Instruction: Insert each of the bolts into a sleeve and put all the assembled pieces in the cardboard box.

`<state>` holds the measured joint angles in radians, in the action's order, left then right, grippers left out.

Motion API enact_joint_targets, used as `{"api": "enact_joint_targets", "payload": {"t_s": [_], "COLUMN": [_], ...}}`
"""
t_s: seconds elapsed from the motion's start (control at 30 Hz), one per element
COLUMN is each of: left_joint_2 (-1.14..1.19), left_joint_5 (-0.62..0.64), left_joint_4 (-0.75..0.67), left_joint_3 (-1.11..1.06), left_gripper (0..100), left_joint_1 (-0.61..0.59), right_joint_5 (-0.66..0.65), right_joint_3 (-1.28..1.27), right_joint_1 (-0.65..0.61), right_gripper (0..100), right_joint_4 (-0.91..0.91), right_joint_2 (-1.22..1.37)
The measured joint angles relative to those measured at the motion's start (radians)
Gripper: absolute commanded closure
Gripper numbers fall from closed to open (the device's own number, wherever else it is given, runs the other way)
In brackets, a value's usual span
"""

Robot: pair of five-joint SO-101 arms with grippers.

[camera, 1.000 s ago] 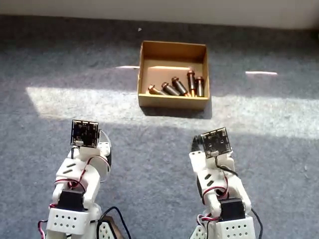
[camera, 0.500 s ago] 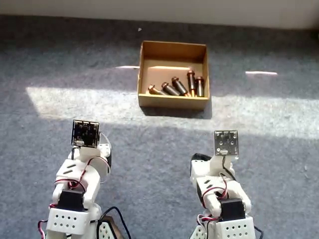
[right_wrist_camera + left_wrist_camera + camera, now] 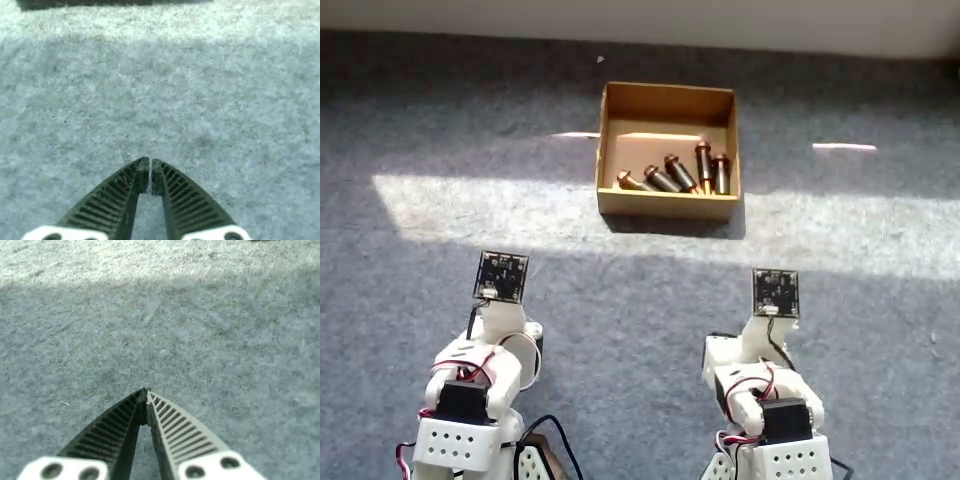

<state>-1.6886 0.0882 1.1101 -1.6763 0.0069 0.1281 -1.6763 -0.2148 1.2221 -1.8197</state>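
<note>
Left gripper (image 3: 146, 392) and right gripper (image 3: 150, 162) both clenched, empty; your arms just folded back toward 6 o'clock. Five assembled pieces (image 3: 672, 173) lie in the cardboard box (image 3: 665, 206) at 12 o'clock; task looks done.

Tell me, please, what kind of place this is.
Probably an indoor robot workspace near a window: grey carpet covers the surface, a sunlight band crosses it, and a cardboard box holds bolts.

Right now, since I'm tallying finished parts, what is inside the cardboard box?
Five assembled pieces lie side by side in the cardboard box, toward its near wall. That wall hides the floor strip just behind it.
</note>
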Motion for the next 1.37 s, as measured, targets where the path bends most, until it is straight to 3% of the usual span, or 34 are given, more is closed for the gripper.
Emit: {"api": "enact_joint_targets", "payload": {"t_s": [1.37], "left_joint_2": [0.000], "left_joint_5": [0.000], "left_joint_4": [0.041], "left_joint_3": [0.000], "left_gripper": [99], "left_joint_1": [-0.020], "right_joint_5": [0.000], "right_joint_3": [0.000], "right_joint_1": [0.000], "right_gripper": [99.3], "right_joint_4": [0.020], "right_joint_2": [-0.003]}}
